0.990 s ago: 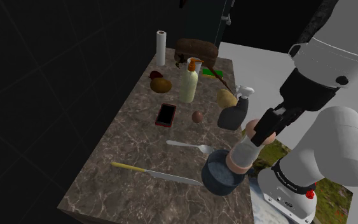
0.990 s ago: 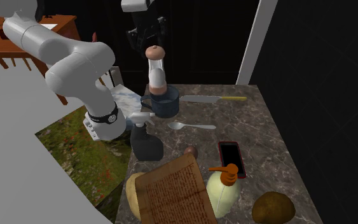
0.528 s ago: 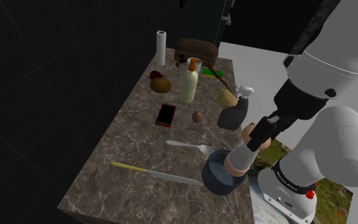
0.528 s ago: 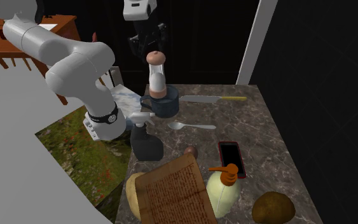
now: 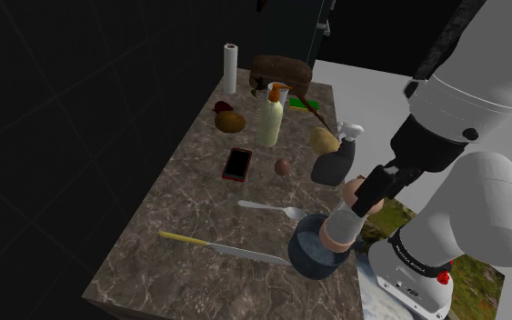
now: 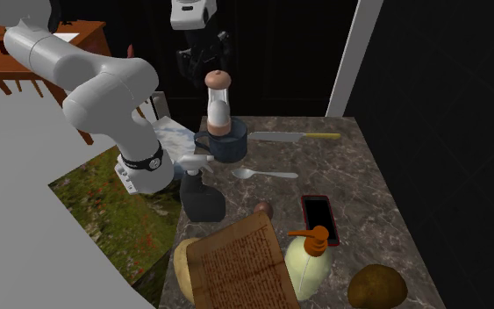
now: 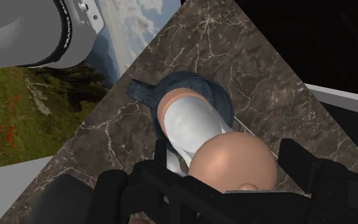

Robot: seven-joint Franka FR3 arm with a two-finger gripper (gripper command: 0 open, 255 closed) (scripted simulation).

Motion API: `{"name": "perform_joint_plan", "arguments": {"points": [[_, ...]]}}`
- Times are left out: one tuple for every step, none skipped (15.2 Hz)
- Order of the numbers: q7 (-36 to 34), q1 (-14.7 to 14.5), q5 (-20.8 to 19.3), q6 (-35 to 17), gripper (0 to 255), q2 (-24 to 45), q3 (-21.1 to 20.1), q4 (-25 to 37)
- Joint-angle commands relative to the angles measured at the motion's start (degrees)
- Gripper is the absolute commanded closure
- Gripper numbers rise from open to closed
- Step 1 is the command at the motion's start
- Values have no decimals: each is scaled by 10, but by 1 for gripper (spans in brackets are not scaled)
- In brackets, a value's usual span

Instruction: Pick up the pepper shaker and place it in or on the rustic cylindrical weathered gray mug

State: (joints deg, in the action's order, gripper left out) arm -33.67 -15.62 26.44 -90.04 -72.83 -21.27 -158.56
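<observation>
The pepper shaker [image 5: 343, 221] is being supported base-down inside the dark blue-grey mug [image 5: 310, 259]. Its clear body and rounded tan cap are being carried well above the mug's rim. In the shoulder view the shaker is being shown leaning toward that view's right; in the second exterior view it is being shown nearly upright.

The mug is being carried by the brown marbled surface [image 5: 190, 209], at the edge nearest the stand [image 5: 408, 273]. In the wrist view its handle is being shown pointing off to one side of the rim.

The fingers of the end effector [image 5: 370, 189] are being held spread, one on each side of the shaker's cap. In the wrist view a narrow gap is being shown between the cap and one finger. In the second exterior view the end effector is being shown above the cap and slightly toward that view's left, apart from it. The shaker is not being clasped.

The following items are also being carried by the surface:
- A spoon [image 5: 272, 209] is being shown lying just beyond the mug.
- A yellow-handled knife [image 5: 222, 247] is being shown lying beside the mug, its blade tip pointing toward it.
- A dark spray bottle [image 5: 334, 164] is being shown standing near the mug, on the same edge.
- A red-edged phone [image 5: 237, 164] is being shown lying flat, well apart from the mug.
</observation>
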Motion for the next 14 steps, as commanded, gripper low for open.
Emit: {"name": "perform_joint_plan", "arguments": {"points": [[0,0,0,0,0,0,0,0],[0,0,-1,0,0,-1,1,0],[0,5,-10,15,0,4,10,19],[0,9,-19,30,0,10,19,39],[-1,12,-27,44,0,17,28,60],[-1,15,-33,55,0,22,34,76],[-1,15,-33,55,0,22,34,76],[-1,15,-33,55,0,22,34,76],[-1,15,-33,55,0,22,34,76],[-1,15,-33,55,0,22,34,76],[-1,15,-33,55,0,22,34,76],[-1,15,-33,55,0,22,34,76],[-1,15,-33,55,0,22,34,76],[-1,15,-33,55,0,22,34,76]]}}
